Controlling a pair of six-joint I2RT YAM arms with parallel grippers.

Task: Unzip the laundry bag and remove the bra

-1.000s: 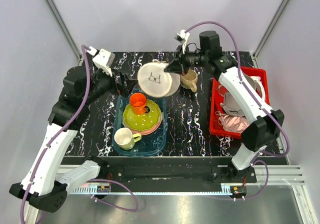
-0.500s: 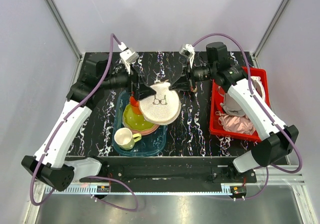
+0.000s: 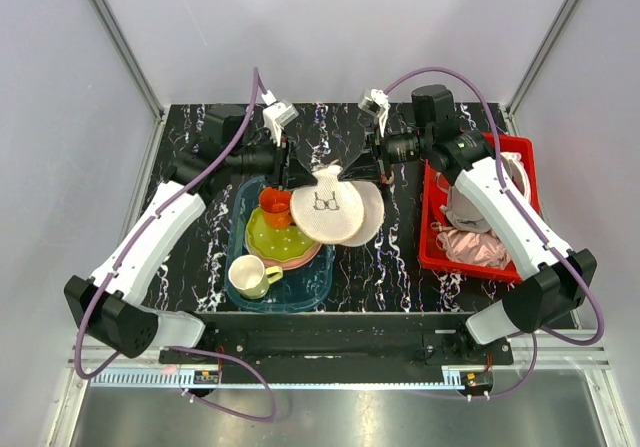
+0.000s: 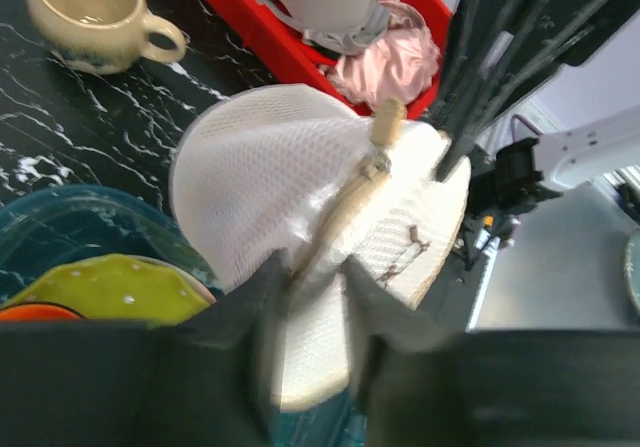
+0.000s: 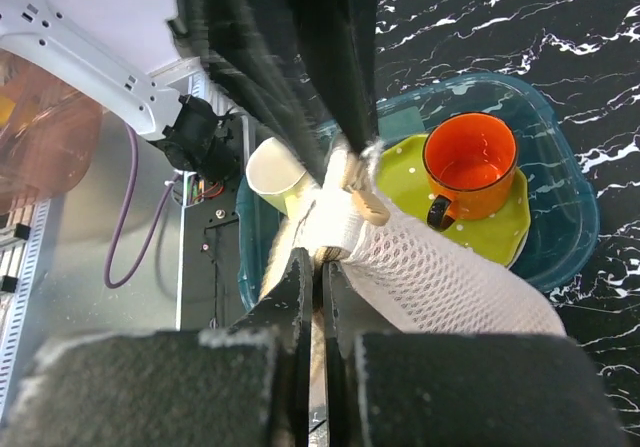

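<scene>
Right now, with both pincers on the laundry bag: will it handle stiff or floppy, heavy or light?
Probably semi-stiff: the laundry bag holds its domed shape between the left pincer and right pincer. Likely light: it is mesh fabric, gripped only at the rim, with no visible sag. The halves spread at the zipper, so it may fold there.

Both arms stretch out over the middle of the table, elbows spread wide and forearms angled inward so the wrists face each other. The left gripper [image 3: 300, 176] and the right gripper [image 3: 352, 173] meet close together, each clamped from its own side on the rim of the laundry bag [image 3: 335, 215]. The right fingers [image 5: 287, 302] almost touch; the left fingers [image 4: 255, 312] sit slightly wider.
</scene>
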